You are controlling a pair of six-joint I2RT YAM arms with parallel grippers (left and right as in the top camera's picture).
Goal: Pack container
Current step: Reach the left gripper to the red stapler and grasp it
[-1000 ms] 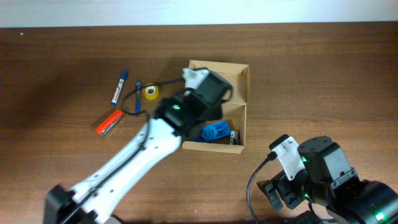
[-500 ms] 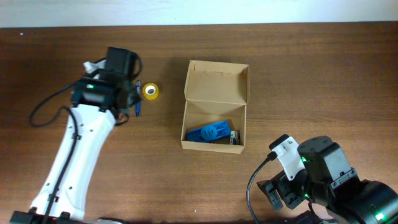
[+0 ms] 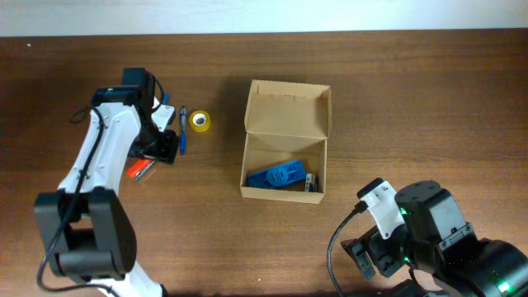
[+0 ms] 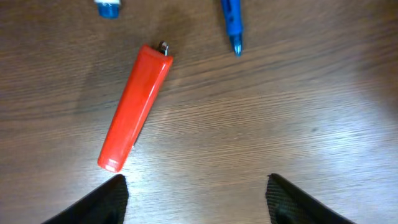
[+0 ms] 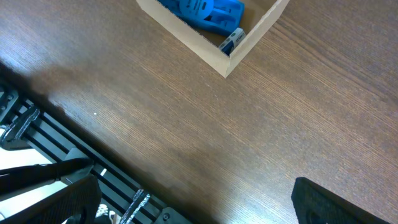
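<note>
The open tan cardboard container (image 3: 285, 115) stands mid-table with its flap lid up. A blue plastic item (image 3: 280, 175) and a small dark item (image 3: 311, 182) lie inside. The container's corner (image 5: 249, 43) also shows in the right wrist view. A red cylinder (image 4: 135, 107) lies on the wood left of the container, also seen from overhead (image 3: 139, 170). My left gripper (image 4: 196, 186) is open and empty, just above the table beside the red cylinder. My right gripper (image 5: 193, 193) is open and empty at the table's front edge.
A blue pen (image 3: 182, 130) and a yellow tape roll (image 3: 199, 122) lie between the left arm and the container. A blue-capped marker (image 4: 109, 7) is partly hidden under the arm. A black slatted rail (image 5: 37, 155) runs along the front edge.
My left arm has swung from over the container to the far left and now hangs over the red cylinder. The right arm has not moved.
</note>
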